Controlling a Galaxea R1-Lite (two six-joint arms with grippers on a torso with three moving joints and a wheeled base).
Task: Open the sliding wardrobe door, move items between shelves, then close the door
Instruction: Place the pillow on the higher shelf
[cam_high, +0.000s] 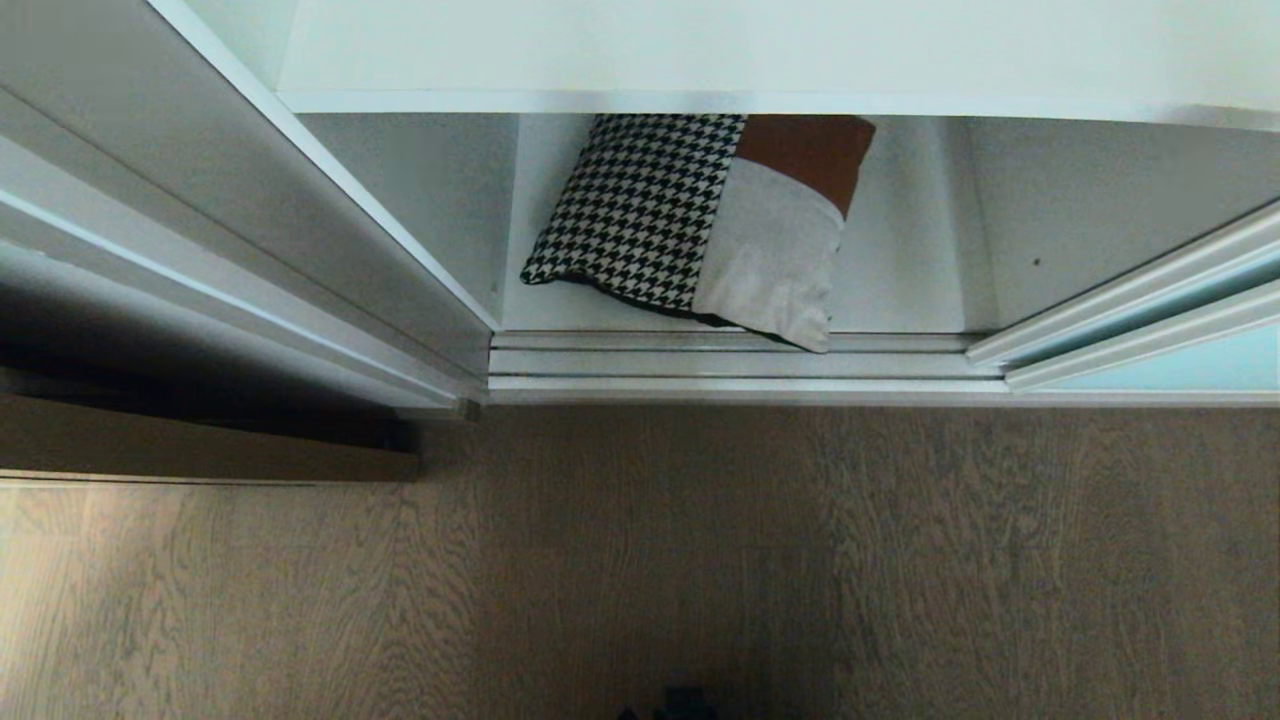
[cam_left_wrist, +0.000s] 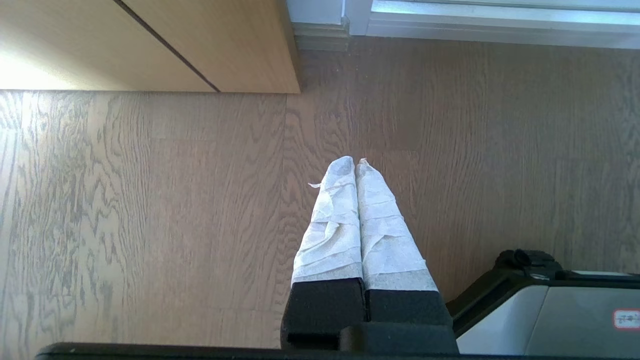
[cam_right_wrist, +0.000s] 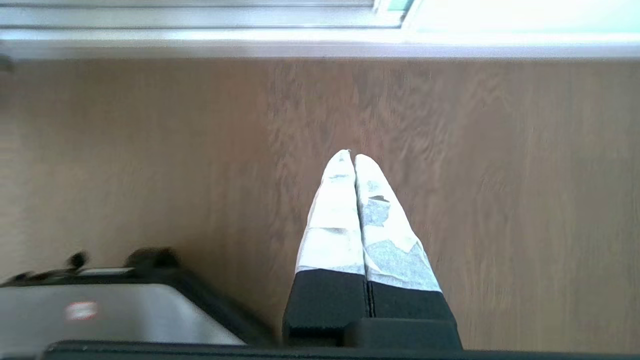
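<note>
The cushion (cam_high: 700, 225) lies on the bottom shelf (cam_high: 900, 290), one corner overhanging the door track (cam_high: 740, 362). It looks soft and light; I'd pinch that corner. My right hand (cam_right_wrist: 352, 156) and left hand (cam_left_wrist: 355, 162) are both pressed together, empty.

We record: cushion (cam_high: 700, 225), woven cloth patches, matt; shelf (cam_high: 900, 290), smooth white board; door track (cam_high: 730, 362), satin metal; sliding door (cam_high: 1180, 365), frosted glass; floor (cam_high: 700, 560), matt grained wood; left gripper (cam_left_wrist: 355, 162) and right gripper (cam_right_wrist: 351, 154), wrinkled white tape wrap.
</note>
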